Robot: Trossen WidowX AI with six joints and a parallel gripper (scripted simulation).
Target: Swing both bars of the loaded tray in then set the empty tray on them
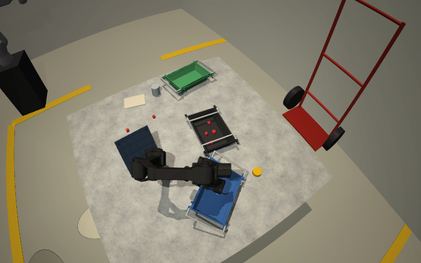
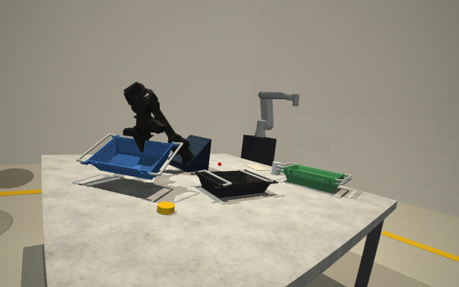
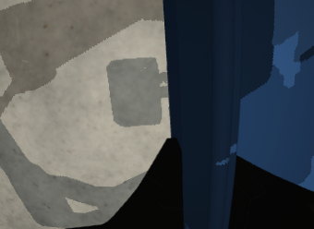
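The loaded black tray stands on the table with several red blocks inside. Its two wire bars lie in across its top. The empty blue tray hangs above the table beside it, tilted, with its side toward the exterior camera lower. Its bars are swung out over its ends. My gripper is shut on the blue tray's long side wall, one finger inside and one outside; the outer finger is hidden in the exterior view.
A yellow disc lies near the blue tray. A green tray, a grey cylinder and a cream card are farther off. A dark blue sloped block stands by the arm's base, near two loose red blocks.
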